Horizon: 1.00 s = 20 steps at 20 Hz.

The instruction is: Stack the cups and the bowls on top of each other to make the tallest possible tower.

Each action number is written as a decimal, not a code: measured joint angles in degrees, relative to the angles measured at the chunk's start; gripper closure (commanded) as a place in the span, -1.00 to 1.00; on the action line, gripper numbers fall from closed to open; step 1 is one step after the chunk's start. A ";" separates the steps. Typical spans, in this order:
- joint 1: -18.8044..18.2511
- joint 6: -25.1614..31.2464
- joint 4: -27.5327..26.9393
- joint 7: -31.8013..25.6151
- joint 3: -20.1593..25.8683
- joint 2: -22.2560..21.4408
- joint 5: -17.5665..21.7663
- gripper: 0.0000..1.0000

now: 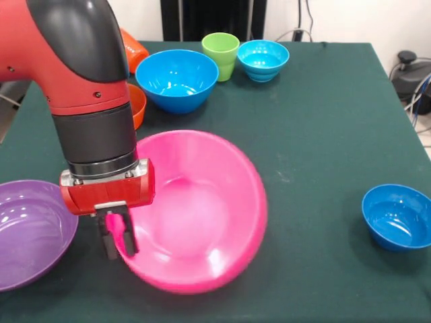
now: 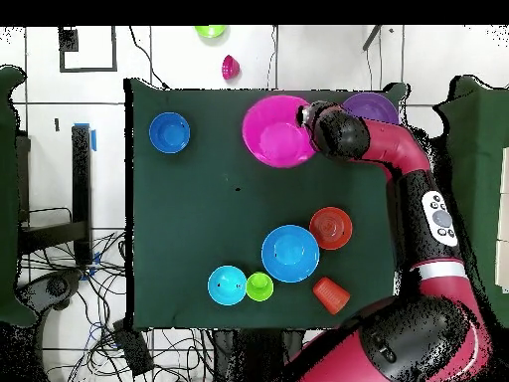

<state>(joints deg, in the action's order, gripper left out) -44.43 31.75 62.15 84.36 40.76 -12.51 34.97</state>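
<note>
Zero pieces stacked | fingers (image 1: 117,235) pinch tilted pink bowl (image 1: 202,208) rim | purple bowl (image 1: 30,229), other bowls, cups scattered on counter (image 1: 316,121) | tower unstarted

Six bowls (image 2: 290,253) and two cups (image 2: 259,286) on one green table (image 2: 199,219).

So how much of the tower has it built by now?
Nothing is stacked yet: every bowl and cup sits alone on the table. In hand: the gripper is clamped on the pink bowl's rim, tilting it. Still to stack: purple bowl, blue bowl, cyan bowl, dark blue bowl, orange bowl, and both cups.
</note>
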 measured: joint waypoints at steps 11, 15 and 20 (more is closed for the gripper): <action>0.27 -0.01 -0.04 0.00 -0.02 -0.32 0.00 1.00; 0.74 -0.01 0.15 0.00 -0.14 -0.97 0.00 1.00; 2.46 0.00 3.02 0.00 -2.13 -4.71 0.02 1.00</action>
<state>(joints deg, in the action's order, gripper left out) -41.97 31.75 65.17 84.36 38.63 -17.22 34.99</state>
